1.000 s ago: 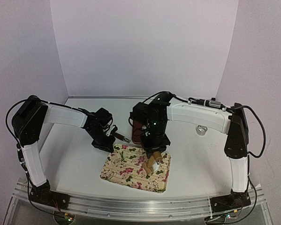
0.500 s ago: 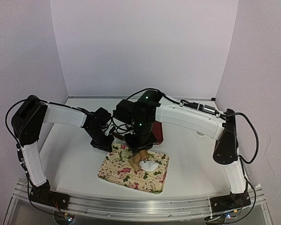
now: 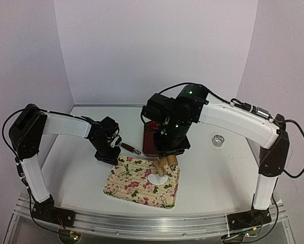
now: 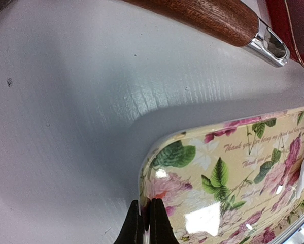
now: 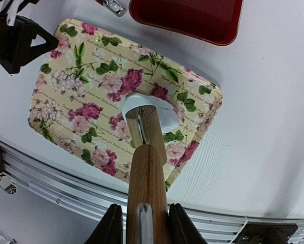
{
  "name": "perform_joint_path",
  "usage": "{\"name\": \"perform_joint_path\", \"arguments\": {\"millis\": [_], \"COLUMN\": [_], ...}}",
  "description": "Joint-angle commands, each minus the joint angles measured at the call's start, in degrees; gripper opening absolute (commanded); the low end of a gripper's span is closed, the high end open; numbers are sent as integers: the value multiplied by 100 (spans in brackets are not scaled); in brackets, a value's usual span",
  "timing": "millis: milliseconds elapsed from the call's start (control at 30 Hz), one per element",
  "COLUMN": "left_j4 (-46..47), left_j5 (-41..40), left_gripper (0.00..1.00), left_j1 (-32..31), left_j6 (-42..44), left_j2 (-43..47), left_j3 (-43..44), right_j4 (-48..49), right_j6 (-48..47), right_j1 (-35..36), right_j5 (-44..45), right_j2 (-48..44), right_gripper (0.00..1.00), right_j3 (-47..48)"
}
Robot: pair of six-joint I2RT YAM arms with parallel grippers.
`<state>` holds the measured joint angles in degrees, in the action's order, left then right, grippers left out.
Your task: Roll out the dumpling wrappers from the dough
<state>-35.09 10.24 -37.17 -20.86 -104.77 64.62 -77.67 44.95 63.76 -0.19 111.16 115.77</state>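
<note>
A floral tray (image 3: 136, 187) lies on the table at the front. A white, flattened piece of dough (image 3: 157, 179) lies on it, right of centre. My right gripper (image 3: 168, 155) is shut on a wooden roller (image 3: 163, 165), whose head rests on the far edge of the dough. In the right wrist view the roller (image 5: 147, 168) covers part of the dough (image 5: 167, 116), and the gripper (image 5: 141, 223) grips its handle. My left gripper (image 3: 109, 155) is shut on the tray's far left corner; its fingertips (image 4: 159, 226) pinch the rim (image 4: 144, 178). No separate round wrapper shows.
A red tray (image 3: 152, 144) stands behind the floral tray and also shows in the right wrist view (image 5: 192, 20). A wooden-handled tool with a metal end (image 3: 129, 148) lies beside the left gripper. A shiny metal ring (image 3: 218, 140) sits at the right.
The right arm swung left and then back right, drawing the roller over the dough toward the far side. The floral tray shifted slightly. The left gripper kept its hold on the corner.
</note>
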Motion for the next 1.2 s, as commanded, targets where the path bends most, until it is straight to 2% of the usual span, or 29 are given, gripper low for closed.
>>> {"name": "perform_joint_path", "arguments": {"millis": [0, 367, 767, 1033, 1167], "left_j4": [-136, -218, -232, -455, -412], "left_j5": [-215, -230, -366, -390, -168], "left_gripper": [0, 0, 0, 0, 0], "left_j1": [4, 0, 4, 1, -1], "left_j6": [41, 227, 213, 70, -189], "left_j2": [222, 158, 140, 129, 440], "left_j3": [-16, 119, 129, 155, -149], "right_j4": [-1743, -1744, -1751, -1755, -1752], "right_j6": [95, -216, -49, 196, 486], "right_j1": [-13, -11, -27, -100, -127], "right_j5": [326, 337, 295, 64, 63], "right_j2": [27, 753, 515, 318, 54], "right_gripper": [0, 0, 0, 0, 0], "right_j3": [-103, 201, -454, 126, 51]}}
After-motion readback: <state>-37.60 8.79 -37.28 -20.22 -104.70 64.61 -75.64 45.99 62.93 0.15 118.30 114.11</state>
